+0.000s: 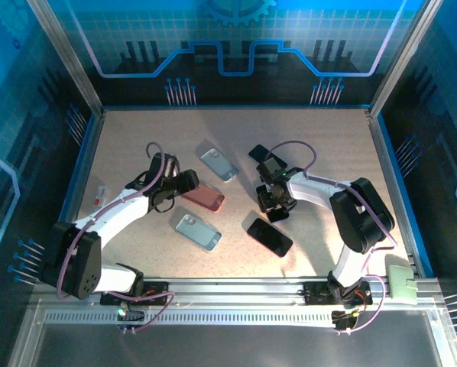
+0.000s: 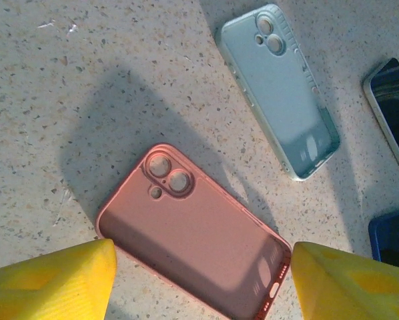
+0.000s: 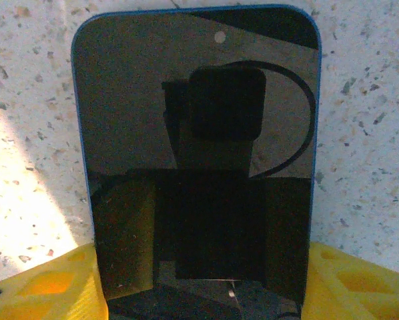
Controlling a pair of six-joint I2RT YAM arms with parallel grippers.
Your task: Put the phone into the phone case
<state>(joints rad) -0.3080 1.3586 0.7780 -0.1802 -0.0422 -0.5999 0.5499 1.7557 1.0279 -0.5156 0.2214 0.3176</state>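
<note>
A dark phone (image 3: 199,153) with a blue rim lies screen up on the speckled table; in the top view the phone (image 1: 270,237) is right of centre. My right gripper (image 3: 203,267) (image 1: 269,212) has its yellow fingers (image 3: 46,287) pressed against both long sides of the phone's near end. A pink phone case (image 2: 199,240) (image 1: 205,197) lies hollow side up, skewed. Over its near end my left gripper (image 2: 203,257) (image 1: 189,186) stands open, each yellow fingertip (image 2: 73,273) close beside a corner of the case.
Two light blue cases (image 1: 218,164) (image 1: 197,231) lie near the pink one; one light blue case (image 2: 279,87) sits beyond it. A second phone (image 1: 260,151) lies behind the right gripper. Blue walls (image 1: 83,153) fence the table. A white part (image 1: 403,279) sits at the near right.
</note>
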